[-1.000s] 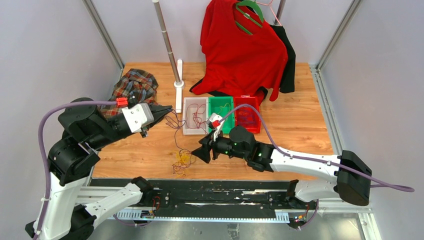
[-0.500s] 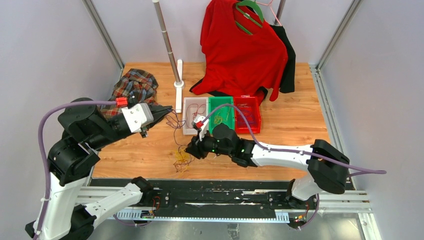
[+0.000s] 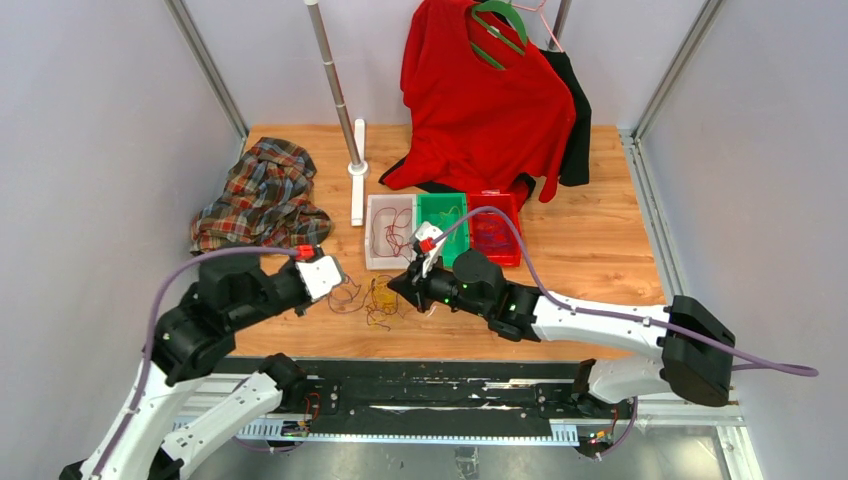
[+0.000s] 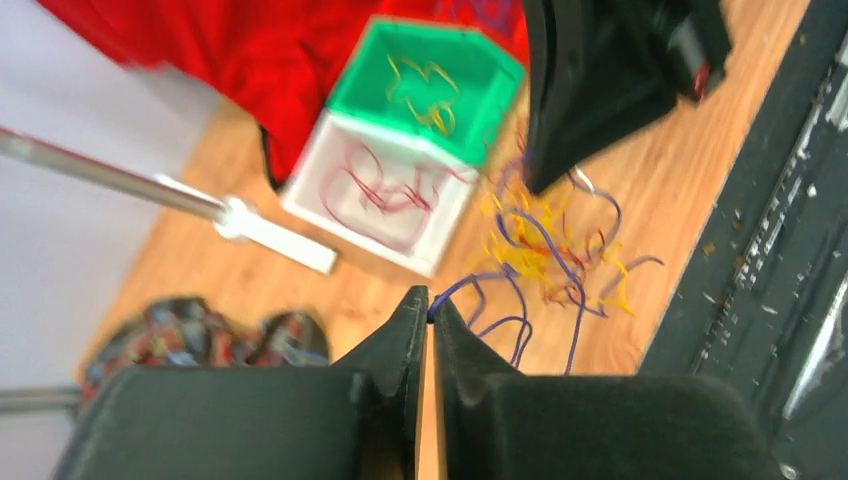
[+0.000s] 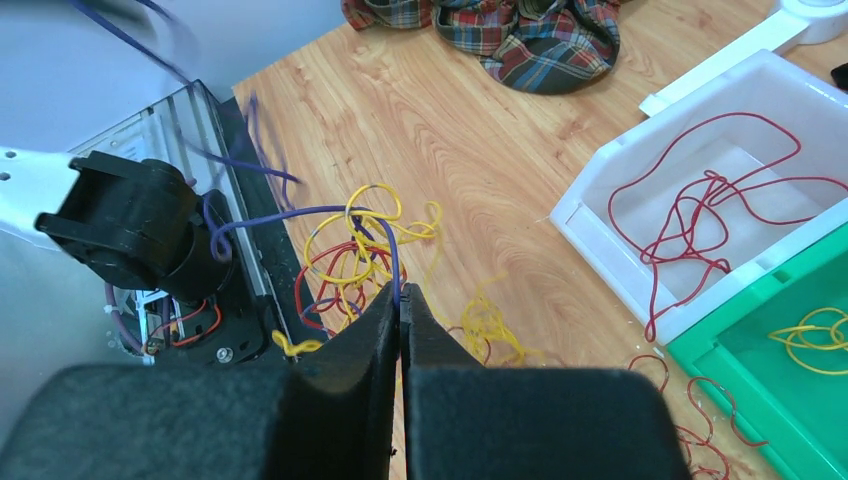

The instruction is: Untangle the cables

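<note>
The cables (image 3: 381,296) form a small clump of yellow, dark red and purple wires on the wooden table, between the two grippers. My left gripper (image 3: 344,288) sits just left of the clump and is shut on a purple cable (image 4: 470,285) at its fingertips (image 4: 415,300). My right gripper (image 3: 394,285) is at the clump's right side. It is shut on a purple cable (image 5: 390,250) that loops up from the clump (image 5: 345,260). In the left wrist view the clump (image 4: 545,245) lies beneath the dark right gripper (image 4: 590,100).
A white bin (image 3: 372,238) holding red wires, a green bin (image 3: 440,201) holding yellow wires and a red bin (image 3: 512,240) stand in a row behind the clump. A plaid shirt (image 3: 262,195) lies at the back left. A pole stand (image 3: 357,165) and a hanging red shirt (image 3: 480,90) are behind.
The left arm dropped and swung in towards the clump, still shut on its purple cable. The right gripper closed on a purple cable. The clump shifted slightly away from the table's near edge.
</note>
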### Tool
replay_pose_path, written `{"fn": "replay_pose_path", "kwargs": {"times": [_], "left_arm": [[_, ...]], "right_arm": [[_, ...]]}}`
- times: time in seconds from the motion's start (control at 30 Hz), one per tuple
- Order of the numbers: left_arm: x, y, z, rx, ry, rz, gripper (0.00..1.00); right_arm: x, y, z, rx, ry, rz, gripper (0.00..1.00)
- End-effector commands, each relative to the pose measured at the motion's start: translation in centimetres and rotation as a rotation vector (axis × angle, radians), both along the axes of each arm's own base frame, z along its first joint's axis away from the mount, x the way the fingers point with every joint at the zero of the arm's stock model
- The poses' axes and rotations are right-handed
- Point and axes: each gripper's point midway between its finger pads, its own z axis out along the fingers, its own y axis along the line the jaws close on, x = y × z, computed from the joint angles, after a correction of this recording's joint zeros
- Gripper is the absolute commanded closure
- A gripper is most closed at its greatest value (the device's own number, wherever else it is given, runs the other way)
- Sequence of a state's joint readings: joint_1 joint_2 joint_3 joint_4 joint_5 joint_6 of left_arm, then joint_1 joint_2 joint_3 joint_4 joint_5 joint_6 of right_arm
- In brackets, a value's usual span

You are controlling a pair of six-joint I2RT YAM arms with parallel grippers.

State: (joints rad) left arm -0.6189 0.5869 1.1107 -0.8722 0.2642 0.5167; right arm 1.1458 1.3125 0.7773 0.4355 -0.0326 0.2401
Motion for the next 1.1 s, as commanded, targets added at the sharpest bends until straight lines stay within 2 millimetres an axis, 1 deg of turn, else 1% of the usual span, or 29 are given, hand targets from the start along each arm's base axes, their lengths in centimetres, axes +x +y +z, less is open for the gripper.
{"fn": "replay_pose_path", "kwargs": {"times": [0.0,0.03,0.1,0.13,0.2,0.27,0.33,0.43,0.53,0.63,0.7,0.77,0.83,0.9,0.97,1.0,1.07], "left_arm": [[-0.3,1.5,-5.1,0.095,0.066,0.045,0.70],[-0.7,1.5,-5.9,0.102,0.086,0.030,0.55],[-1.6,1.2,-6.7,0.122,0.097,-0.026,0.39],[-1.7,1.1,-6.5,0.117,0.095,-0.034,0.33],[-2.1,0.5,-5.7,0.091,0.095,-0.069,0.28],[-2.6,-0.6,-4.8,0.067,0.102,-0.134,0.24],[-2.4,-1.6,-4.3,0.044,0.115,-0.165,0.24],[-1.1,-2.9,-3.7,0.007,0.125,-0.157,0.28],[0.3,-3.7,-3.9,0.000,0.146,-0.130,0.39],[1.2,-3.7,-4.3,0.019,0.143,-0.112,0.55],[1.5,-3.4,-4.5,0.034,0.126,-0.100,0.70],[1.0,-3.2,-4.6,0.052,0.108,-0.124,0.85],[0.4,-3.0,-4.5,0.059,0.096,-0.145,0.95],[-0.4,-3.0,-4.4,0.058,0.104,-0.173,0.99],[-1.2,-3.1,-4.3,0.047,0.128,-0.194,0.99],[-1.5,-3.1,-4.2,0.039,0.141,-0.202,0.99],[-1.9,-3.4,-4.0,0.019,0.158,-0.214,0.99]], "right_arm": [[-1.0,0.0,1.7,0.017,-0.024,0.037,0.99],[-1.3,0.1,2.0,0.022,-0.019,0.051,0.99],[-1.8,0.5,2.6,0.026,-0.011,0.085,0.99],[-2.0,0.6,2.7,0.025,-0.007,0.098,0.99],[-2.4,0.8,2.9,0.029,-0.002,0.121,0.99],[-2.7,1.1,3.4,0.035,-0.006,0.144,0.99],[-2.9,1.6,4.0,0.035,-0.011,0.170,0.99],[-3.3,2.3,4.8,0.029,-0.031,0.197,0.99],[-3.8,2.6,5.4,0.032,-0.049,0.214,0.99],[-3.9,2.4,5.8,0.038,-0.059,0.212,0.99],[-3.8,2.0,5.7,0.039,-0.062,0.198,0.99],[-3.7,1.5,5.6,0.037,-0.064,0.182,0.99],[-3.4,0.9,5.5,0.032,-0.067,0.152,0.99],[-2.9,0.3,5.0,0.019,-0.067,0.117,0.99],[-2.5,0.0,4.6,0.012,-0.065,0.084,0.99],[-2.3,-0.1,4.5,0.012,-0.064,0.076,0.94],[-2.1,0.1,4.4,0.015,-0.057,0.063,0.77]]}}
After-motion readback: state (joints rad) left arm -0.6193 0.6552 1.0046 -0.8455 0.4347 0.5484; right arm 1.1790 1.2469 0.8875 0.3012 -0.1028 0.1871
